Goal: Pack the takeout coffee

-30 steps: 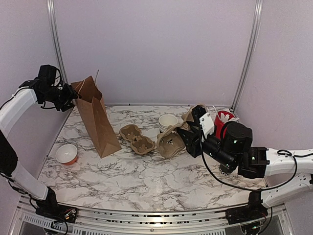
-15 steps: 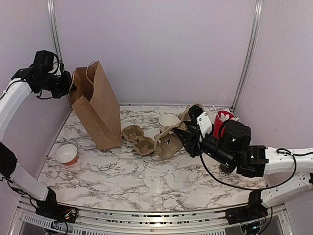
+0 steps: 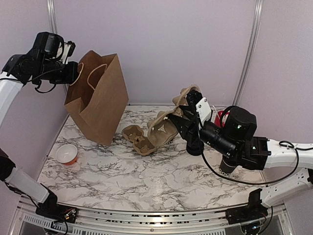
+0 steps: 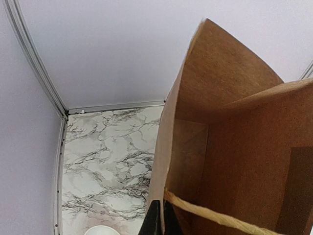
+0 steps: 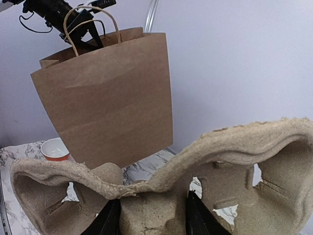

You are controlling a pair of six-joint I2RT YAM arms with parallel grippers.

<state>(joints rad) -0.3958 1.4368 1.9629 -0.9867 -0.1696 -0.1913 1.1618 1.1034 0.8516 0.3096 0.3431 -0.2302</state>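
Paper bag (image 3: 100,98) is being pinched at its rim by shut left jaws; empty cup carrier (image 3: 165,126) is being gripped in part-open right jaws; packing seemingly not begun.

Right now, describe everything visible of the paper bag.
The paper bag is plain brown with twine loop handles. Its mouth stands open; nothing shows inside. It hangs tilted over the back left of the marble table, the left gripper shut on its upper rim. Whether its base touches the table is unclear.

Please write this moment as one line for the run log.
left gripper: shut on paper bag rim, bag tilted | right gripper: holds pulp cup carrier, lifted | second carrier: on table
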